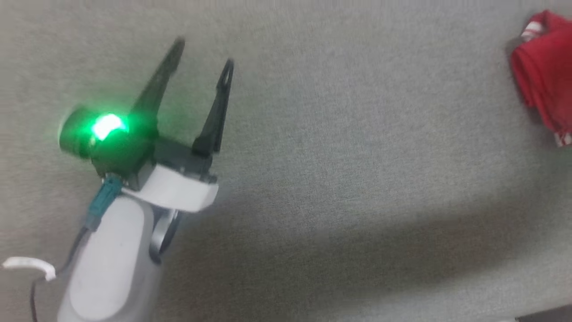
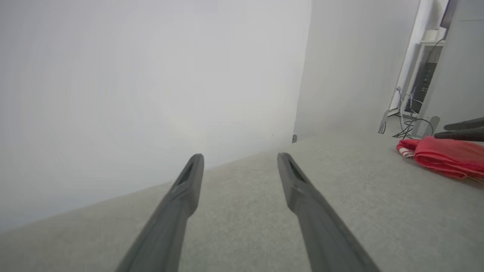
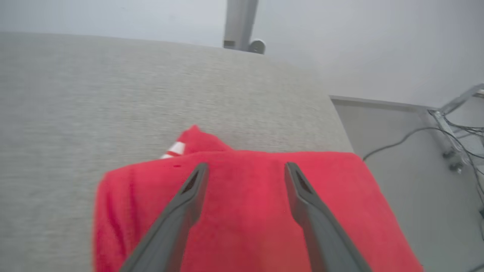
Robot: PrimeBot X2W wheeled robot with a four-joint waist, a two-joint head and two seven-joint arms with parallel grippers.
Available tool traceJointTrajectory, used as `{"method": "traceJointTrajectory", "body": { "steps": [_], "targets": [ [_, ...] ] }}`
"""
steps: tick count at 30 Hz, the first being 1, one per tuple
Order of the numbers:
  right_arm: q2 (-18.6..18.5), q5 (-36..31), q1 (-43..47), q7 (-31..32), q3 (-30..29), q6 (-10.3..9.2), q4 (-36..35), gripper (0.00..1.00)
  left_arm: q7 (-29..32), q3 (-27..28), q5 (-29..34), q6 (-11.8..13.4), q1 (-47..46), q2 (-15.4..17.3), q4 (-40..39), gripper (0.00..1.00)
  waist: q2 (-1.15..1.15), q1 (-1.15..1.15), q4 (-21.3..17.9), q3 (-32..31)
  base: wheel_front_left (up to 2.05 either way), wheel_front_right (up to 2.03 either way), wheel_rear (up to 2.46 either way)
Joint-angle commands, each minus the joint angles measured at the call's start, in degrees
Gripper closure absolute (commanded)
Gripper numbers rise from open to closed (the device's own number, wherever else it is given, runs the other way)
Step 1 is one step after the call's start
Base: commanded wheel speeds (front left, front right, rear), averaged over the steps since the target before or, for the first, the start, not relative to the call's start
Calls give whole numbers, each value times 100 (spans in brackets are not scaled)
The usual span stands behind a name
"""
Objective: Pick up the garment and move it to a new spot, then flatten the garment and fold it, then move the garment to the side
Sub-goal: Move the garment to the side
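Left end effector (image 1: 203, 52): fingers spread wide, nothing between them. It hovers over bare grey surface (image 1: 357, 156) at the upper left of the head view. A green light (image 1: 107, 126) glows at its wrist. In the left wrist view the two fingers point across the surface toward a pale wall (image 2: 151, 75).

Right end effector (image 3: 245, 166): fingers spread wide, gripping nothing. In the right wrist view they stand over the garment (image 3: 242, 211); whether the tips touch the cloth cannot be told.

Garment: a folded red bundle, plain red side up, with a bit of red-and-white striped trim (image 3: 174, 149) showing at one end. It lies at the far right of the head view, well apart from the left end effector, against the surface's edge. Whether it overhangs that edge cannot be told.

Cables (image 3: 397, 141) lie on the floor beyond that edge.
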Motion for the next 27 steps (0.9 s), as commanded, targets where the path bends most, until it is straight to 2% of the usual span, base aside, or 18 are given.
{"method": "traceJointTrajectory", "body": {
  "steps": [1,6,13,27],
  "targets": [
    [63,84,171,-117,120,-11,-132,0,-23,97,-77,-4,270,-84,63,0,0,0,225,-503,0,0,0],
    [218,180,688,-601,424,-11,-463,0,-23,449,-114,-8,979,-315,332,0,0,0,531,-1066,0,0,0],
    [497,97,1468,-929,397,-11,-723,0,-23,861,-167,-13,1691,-520,692,0,0,0,943,-1703,0,0,0],
    [1258,-1000,3401,-960,-1260,-10,-1928,0,-23,1139,-315,-15,2628,-656,1082,0,0,0,1541,-2778,0,0,0]
  ]
}}
